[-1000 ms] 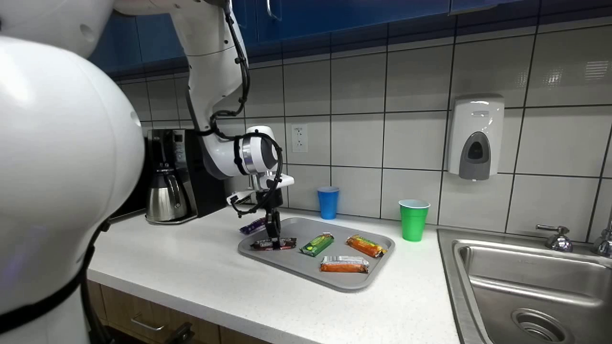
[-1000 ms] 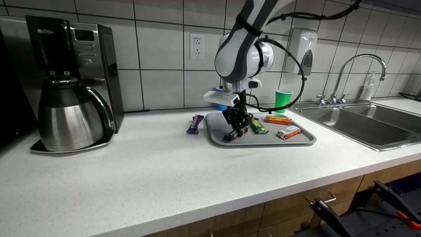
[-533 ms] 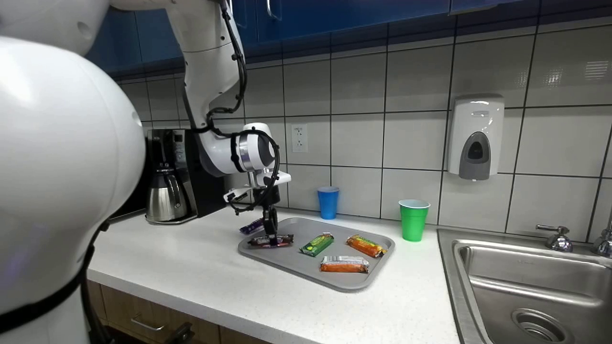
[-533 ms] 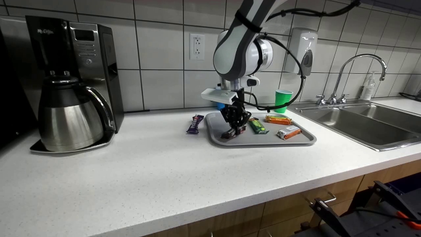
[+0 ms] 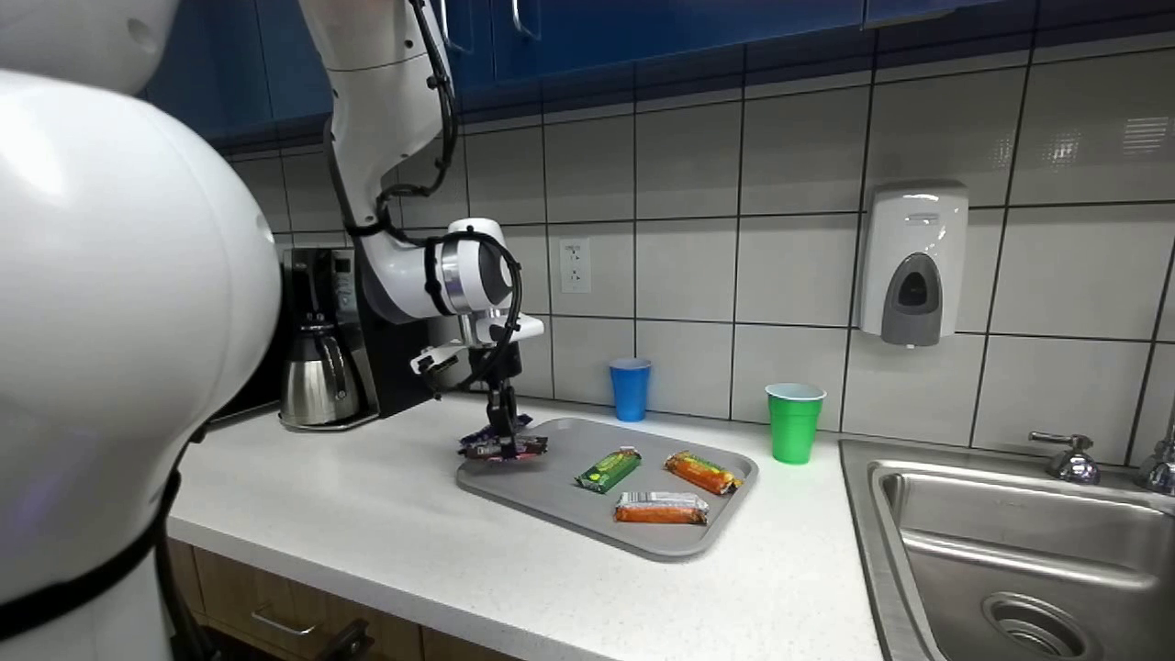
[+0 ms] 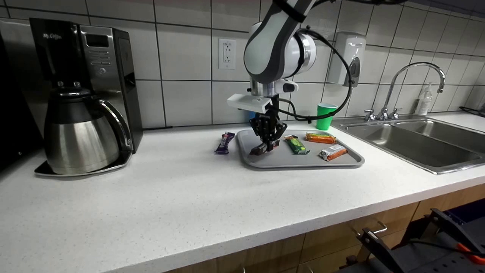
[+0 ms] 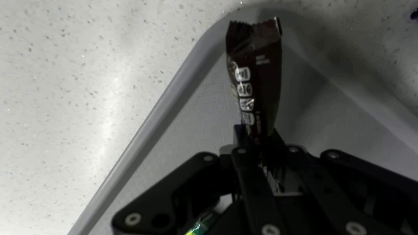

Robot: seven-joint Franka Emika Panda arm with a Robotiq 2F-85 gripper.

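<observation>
White tabletop [image 6: 151,212] under a grey tray [image 7: 196,124]; the jaws pinch the brown bar [image 7: 258,78] about mid-length just above it, the bar's long axis aimed toward one tray corner, crosswise to their closing.

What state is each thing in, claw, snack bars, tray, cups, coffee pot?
Claw: gripping the dark bar
Dark bar: wrapped, held over tray
Green bar: wrapped, on tray
Orange bar: wrapped, on tray
White-and-orange bar: wrapped, on tray
Purple bar: wrapped, on counter beside tray
Tray: flat on counter
Green cup: upright
Blue cup: upright
Coffee pot: lid on, in coffee maker
</observation>
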